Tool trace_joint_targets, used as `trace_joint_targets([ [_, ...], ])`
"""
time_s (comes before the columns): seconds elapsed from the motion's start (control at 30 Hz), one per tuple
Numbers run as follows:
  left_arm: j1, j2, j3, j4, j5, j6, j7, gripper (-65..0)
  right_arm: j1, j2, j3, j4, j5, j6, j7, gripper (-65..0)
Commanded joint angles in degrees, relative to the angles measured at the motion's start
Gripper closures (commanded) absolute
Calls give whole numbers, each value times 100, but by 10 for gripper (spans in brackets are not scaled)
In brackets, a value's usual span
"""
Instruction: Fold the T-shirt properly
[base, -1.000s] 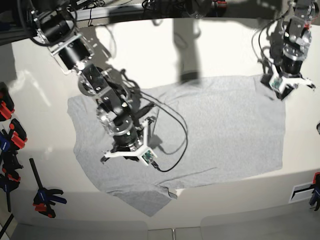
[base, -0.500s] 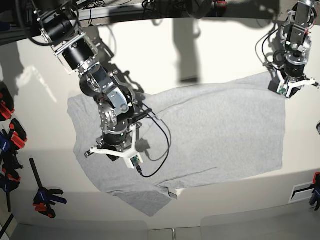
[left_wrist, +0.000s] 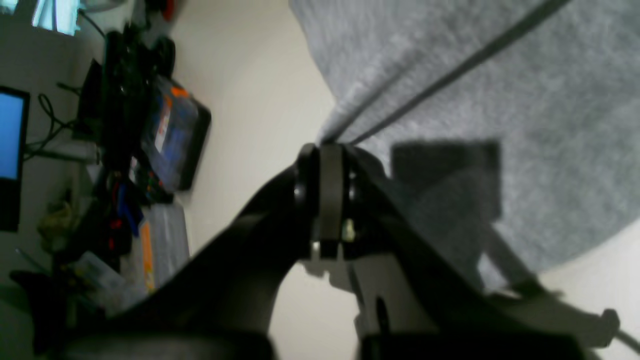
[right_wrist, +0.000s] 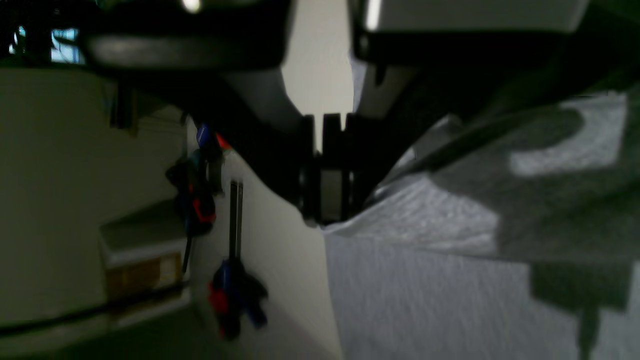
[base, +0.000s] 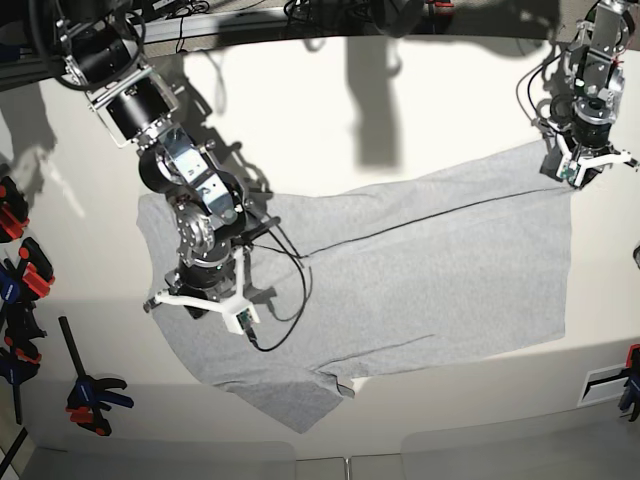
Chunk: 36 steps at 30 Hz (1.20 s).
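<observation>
Both pincers are clenched on the shirt (base: 420, 270). The left pincer (left_wrist: 322, 150) pinches a far corner, and the right pincer (right_wrist: 327, 215) pinches cloth near the sleeve end. Between them a lifted fold line runs taut across the shirt, which otherwise lies spread on the worktop (base: 400, 110). If the arms pull unevenly, I judge the thin pinch could slip or the fold land skewed. The near sleeve lies on the worktop and could drag. A cable (base: 285, 300) dangling from the right wrist rests on the cloth. Clamps (base: 90, 395) lie well apart.
</observation>
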Motion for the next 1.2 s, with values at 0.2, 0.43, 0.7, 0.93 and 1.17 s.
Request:
trace_joint_targets([
  [0.2,-415,-116,-59,61,-415,111,-1115,0,170,-92,44,94,946,496,894,0],
  [0.43,-522,-116,-59,61,-782,107,-1121,0,195,-313,44,90,970,546,1344,0],
  [0.7,-745,-116,-59,-160,-1211,85,-1211,0,273,-522,50,87,942,509,1464,0],
  [0.93,-1143,-114,-59,-931,-1213,85,-1248,0,284,-863,640,87,651,361,1320,0],
  [1.17,-1141,-114,-59,-984,-1211,39,-1893,0,284,-1032,1069,87,691,380,1346,0],
])
